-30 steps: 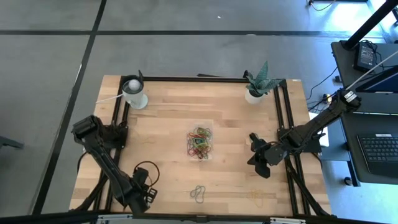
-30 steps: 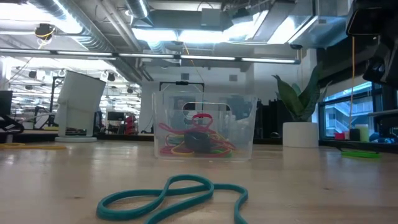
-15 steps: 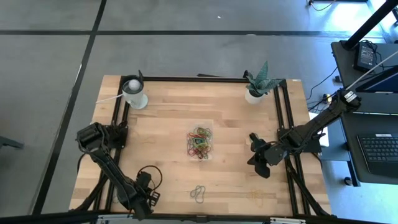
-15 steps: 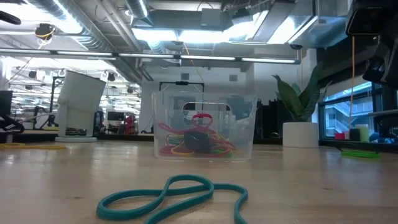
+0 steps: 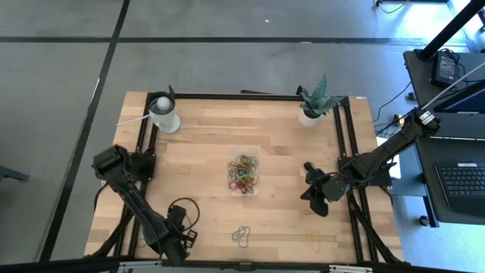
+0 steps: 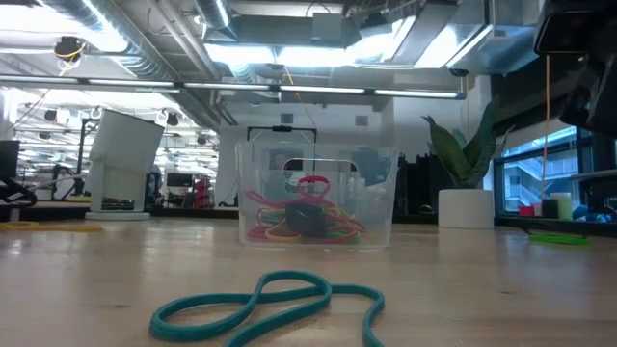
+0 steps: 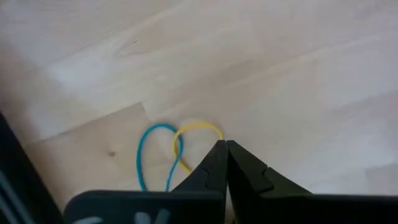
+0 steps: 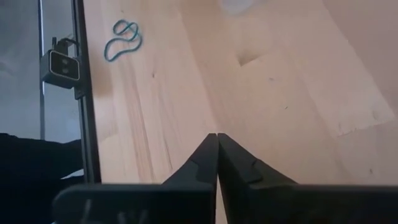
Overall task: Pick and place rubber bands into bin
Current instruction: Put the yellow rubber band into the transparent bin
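Observation:
The clear bin (image 5: 244, 173) (image 6: 316, 198) stands mid-table with several coloured rubber bands inside. A teal band (image 5: 241, 236) (image 6: 270, 304) (image 8: 123, 38) lies loose near the front edge. By the front left corner my left gripper (image 5: 180, 236) (image 7: 224, 144) points down, shut, its tips at a yellow band (image 7: 198, 128) that crosses a blue band (image 7: 152, 155); both lie flat on the wood. My right gripper (image 5: 312, 199) (image 8: 216, 134) waits shut over bare wood at the right. My left gripper comes from above, pointing down, and its shut fingertips meet on one side of the yellow band's loop (image 7: 217, 135). The rest of the loop lies flat on the table and runs behind one finger (image 7: 208, 171). The blue band stays untouched.
A white cup (image 5: 164, 114) stands at the far left corner and a potted plant (image 5: 311, 106) (image 6: 466, 207) at the far right. Black frame rails (image 5: 144, 152) run along both table sides. A faint yellow band (image 5: 312, 241) lies near the front right.
My left gripper has edged a little toward the table's right edge near the front left corner. The bin, the teal band and my right arm have kept still.

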